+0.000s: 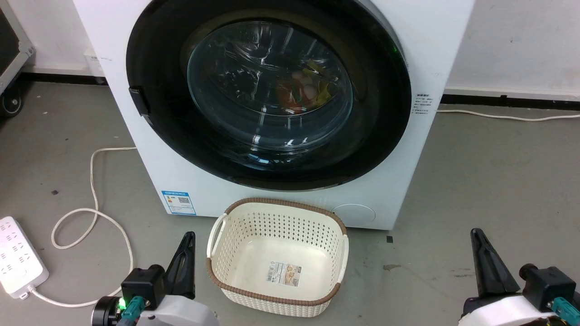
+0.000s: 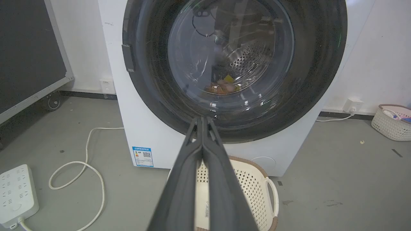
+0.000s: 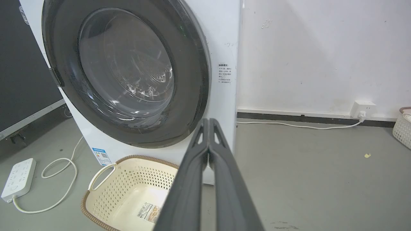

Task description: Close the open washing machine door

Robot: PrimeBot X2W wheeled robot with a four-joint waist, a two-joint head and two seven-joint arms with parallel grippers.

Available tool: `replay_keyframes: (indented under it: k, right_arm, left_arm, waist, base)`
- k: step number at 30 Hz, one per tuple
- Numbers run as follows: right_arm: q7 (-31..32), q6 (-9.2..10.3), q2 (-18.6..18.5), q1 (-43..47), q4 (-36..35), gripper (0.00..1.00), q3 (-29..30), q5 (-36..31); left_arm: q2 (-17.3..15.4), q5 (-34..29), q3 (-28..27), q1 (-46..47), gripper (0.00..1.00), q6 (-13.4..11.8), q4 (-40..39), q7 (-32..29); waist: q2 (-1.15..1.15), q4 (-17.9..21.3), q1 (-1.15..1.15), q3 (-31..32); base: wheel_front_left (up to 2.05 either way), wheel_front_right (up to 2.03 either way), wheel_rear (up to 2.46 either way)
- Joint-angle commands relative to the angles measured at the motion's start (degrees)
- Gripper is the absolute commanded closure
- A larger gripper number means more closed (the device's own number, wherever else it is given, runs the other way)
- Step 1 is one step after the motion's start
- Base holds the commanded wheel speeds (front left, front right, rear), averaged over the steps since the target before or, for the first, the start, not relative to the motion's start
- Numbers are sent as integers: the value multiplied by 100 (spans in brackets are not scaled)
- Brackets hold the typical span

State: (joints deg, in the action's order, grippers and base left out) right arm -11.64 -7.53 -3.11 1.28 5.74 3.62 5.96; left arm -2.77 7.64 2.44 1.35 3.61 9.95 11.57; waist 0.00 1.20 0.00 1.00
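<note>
The washing machine (image 1: 190, 181) is white with a blue sticker (image 1: 178, 202) low on its front. Its door (image 1: 269, 90), with a glossy black rim and a bulging glass bowl, stands slightly ajar, and its latch (image 1: 139, 100) is on the left. Coloured laundry (image 1: 303, 90) shows through the glass. My left gripper (image 1: 188, 240) is shut and empty, low at the lower left and well short of the door (image 2: 234, 57). My right gripper (image 1: 476, 235) is shut and empty at the lower right, also apart from the door (image 3: 128, 70).
A cream perforated basket (image 1: 281, 201) stands on the floor right before the machine, between my grippers. A white power strip (image 1: 18, 258) and its looping cable (image 1: 90, 217) lie at the left. A black panel on casters (image 2: 29, 54) stands far left, and a cream basket (image 2: 391, 123) stands far right.
</note>
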Motion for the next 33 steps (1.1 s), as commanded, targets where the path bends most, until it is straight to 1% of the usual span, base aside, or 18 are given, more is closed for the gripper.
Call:
replay_keyframes:
  k: [1,33]
  right_arm:
    - [45,1,6,-29,-52,100,-14,-60]
    - [411,2,12,-62,-223,100,-128,-235]
  left_arm:
    - [-2,-42,-31,-32,100,-42,-50,-45]
    - [-5,-278,-101,-66,100,-146,-358,-408]
  waist:
    - [0,-2,0,-2]
    - [0,-41,0,-34]
  base:
    - [0,0,0]
    - [0,0,0]
